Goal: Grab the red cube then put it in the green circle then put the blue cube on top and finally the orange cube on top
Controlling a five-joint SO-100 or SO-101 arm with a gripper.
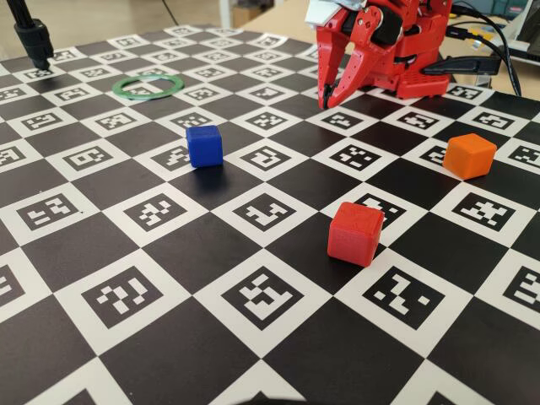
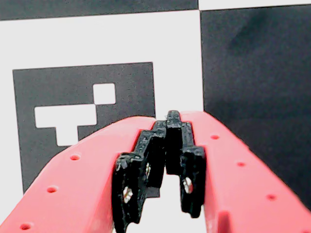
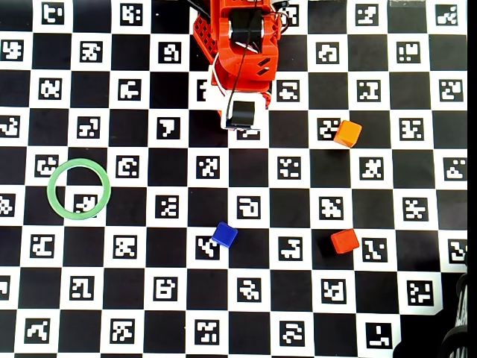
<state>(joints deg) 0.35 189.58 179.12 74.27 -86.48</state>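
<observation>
A small matte red plastic cube (image 1: 355,234) with softly rounded edges sits alone on the black-and-white checkered marker board (image 1: 169,253), toward the near right part of it in the fixed view; its top face carries a faint moulded outline. In the overhead view it reads more orange-red (image 3: 344,241) (the light there washes it out). A small matte deep-blue plastic cube (image 1: 204,145) of the same size stands near the board's middle, well apart from the red one. A bright-orange plastic cube (image 1: 470,155) rests close to the right edge. The thin flat green ring (image 1: 150,86) lies toward the far left corner, its open centre showing the board's pattern. The red two-finger gripper (image 1: 326,99) hangs folded by the arm's base at the far edge, tips just above the board, jaws pressed together and gripping nothing, as the wrist view (image 2: 167,141) confirms.
</observation>
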